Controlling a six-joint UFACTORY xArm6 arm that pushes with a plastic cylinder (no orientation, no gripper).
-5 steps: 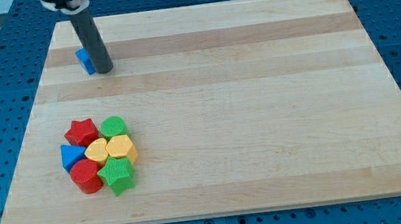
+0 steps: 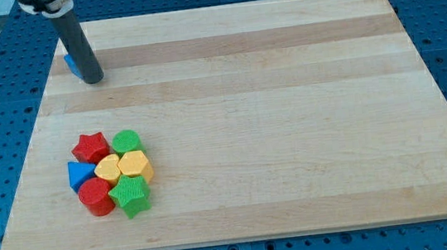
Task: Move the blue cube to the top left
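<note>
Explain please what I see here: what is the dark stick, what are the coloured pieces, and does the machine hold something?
This is one camera looking down at a wooden board. The dark stick is a robot arm's rod; it has no tool for grasping, so it holds nothing and only pushes. My tip touches the board near the view's top left, right beside the blue cube, which is mostly hidden behind the rod. Lower left lies a tight cluster: red star, green block, blue block, two yellow blocks, red block and green star.
</note>
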